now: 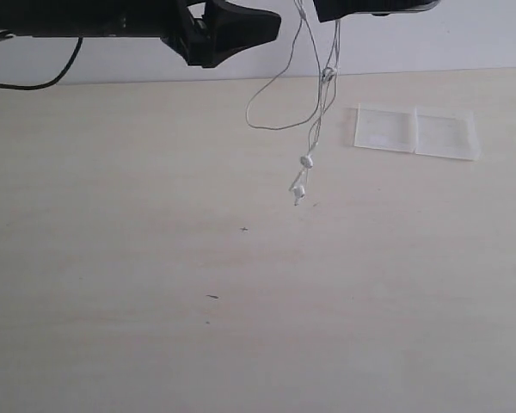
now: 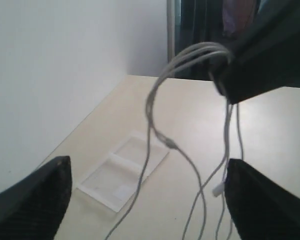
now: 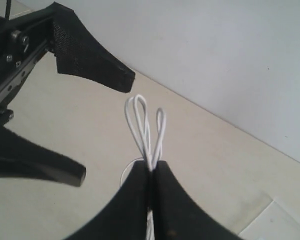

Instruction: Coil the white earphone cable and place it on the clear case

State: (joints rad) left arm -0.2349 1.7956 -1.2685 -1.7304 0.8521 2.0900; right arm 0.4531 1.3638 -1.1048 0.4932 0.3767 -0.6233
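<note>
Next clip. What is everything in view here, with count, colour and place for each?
earphone cable: one, white, hanging in loops from the right gripper, earbuds lowest
case: one, clear, two joined halves, flat on the table, right of the cable in the exterior view
table: one, pale beige
wall: one, white, behind the table
robot cable: one, black, far left by the wall
left gripper: one, black, open, holding nothing
right gripper: one, black, shut on the earphone cable

The left gripper's fingers stand wide apart, empty. Between them the cable hangs in loops, pinched by the right gripper, in the exterior view left of the case lying on the table.
</note>
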